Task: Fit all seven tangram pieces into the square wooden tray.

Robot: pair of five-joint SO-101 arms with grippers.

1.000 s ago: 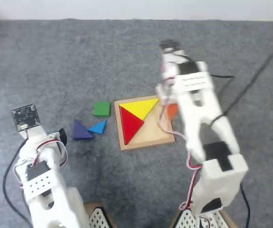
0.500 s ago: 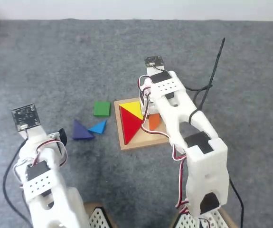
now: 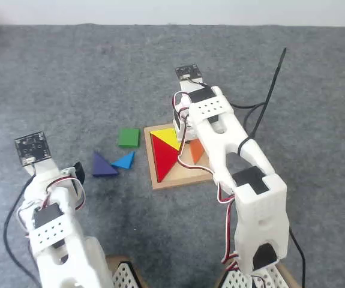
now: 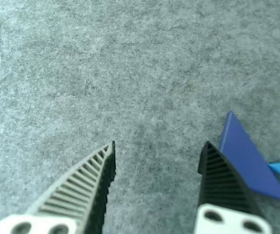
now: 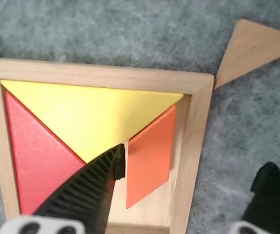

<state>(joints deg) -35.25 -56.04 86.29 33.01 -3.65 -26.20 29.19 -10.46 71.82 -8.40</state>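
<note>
Two arms stand at the grey carpet, and only the right one has moved. A second ago it hung off the tray's right edge with the orange piece near that rim, and now it reaches over the square wooden tray [image 3: 155, 180]. The right gripper [image 5: 195, 160] is spread wide and holds nothing, one fingertip over the seam between yellow and orange. The left gripper [image 4: 159, 146] is parted too, empty above bare carpet, just as it was. Inside the tray, the large yellow triangle [image 5: 91, 114] and the large red triangle [image 5: 37, 151] lie edge to edge. The orange parallelogram [image 5: 149, 161] now lies flat against the yellow one's slanted side, so it looks released and placed. That makes three pieces in and four to go. The plain wooden triangle [image 5: 249, 48] lies on the carpet just outside a tray corner. The green square [image 3: 128, 137], the dark blue triangle [image 3: 103, 165] and the small light blue triangle [image 3: 124, 159] lie left of the tray, the dark blue one just beside the left gripper's finger.
</note>
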